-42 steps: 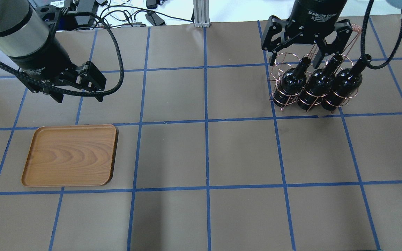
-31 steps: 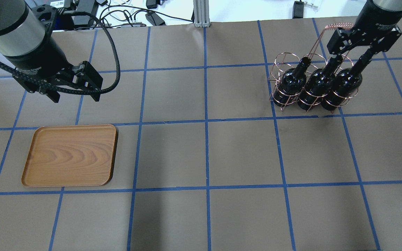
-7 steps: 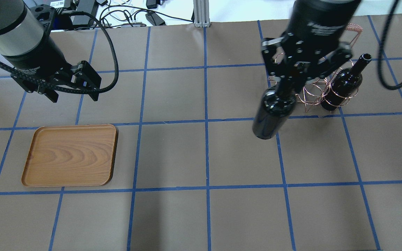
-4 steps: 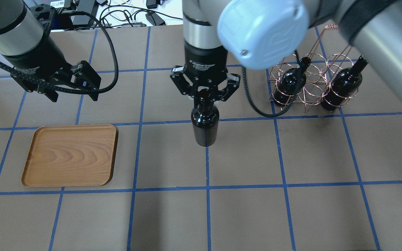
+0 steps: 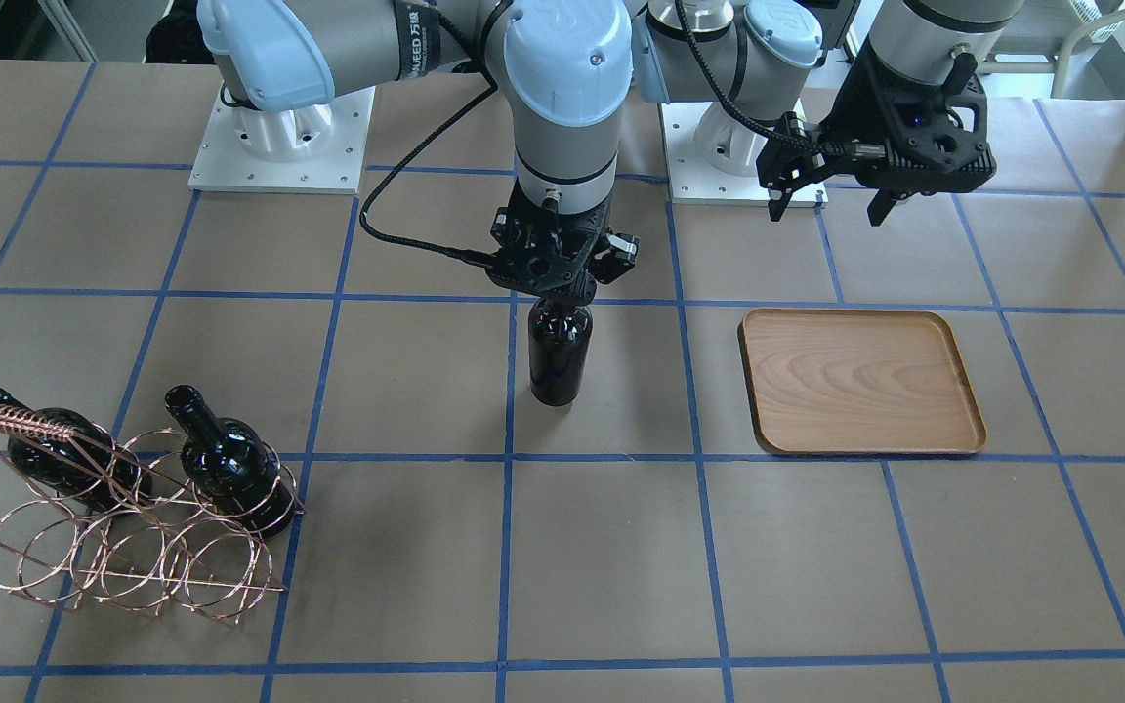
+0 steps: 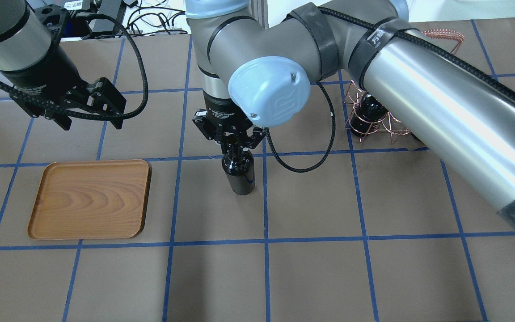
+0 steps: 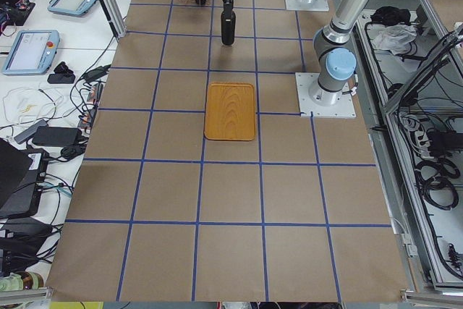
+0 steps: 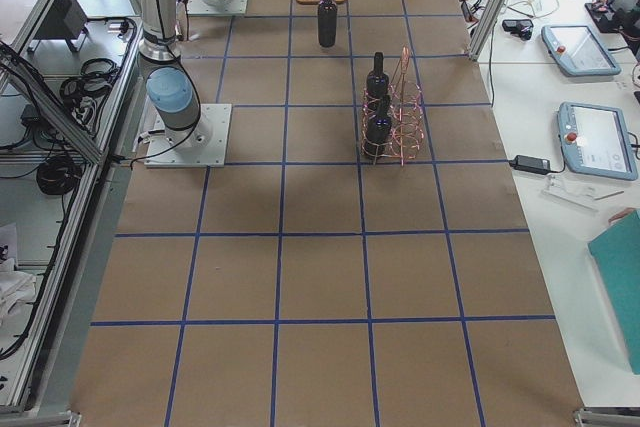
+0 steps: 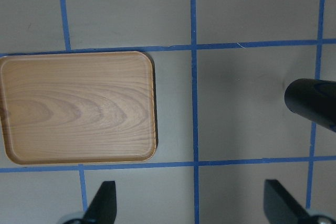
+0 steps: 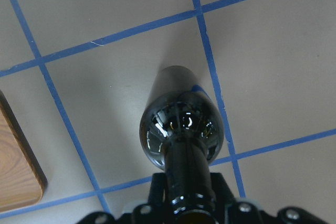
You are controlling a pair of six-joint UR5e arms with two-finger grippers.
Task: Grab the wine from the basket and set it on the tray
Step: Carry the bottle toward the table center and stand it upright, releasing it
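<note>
My right gripper (image 6: pixel 233 142) is shut on the neck of a black wine bottle (image 6: pixel 238 173) and holds it upright over the table's middle, right of the tray; it also shows in the front view (image 5: pixel 560 356) and the right wrist view (image 10: pixel 181 129). I cannot tell whether the bottle's base touches the table. The brown wooden tray (image 6: pixel 90 199) lies empty at the left. My left gripper (image 6: pixel 91 124) is open and empty, above the far side of the tray (image 9: pixel 79 106). The copper wire basket (image 5: pixel 123 557) holds two more bottles (image 5: pixel 230 469).
My right arm (image 6: pixel 418 85) stretches across the table and hides most of the basket (image 6: pixel 373 125) in the overhead view. Blue tape lines grid the brown table. Cables and devices lie beyond the far edge (image 6: pixel 150 18).
My right gripper has lifted the middle bottle out of the basket and carried it left to the table's middle, lower now. The left arm has barely moved.
</note>
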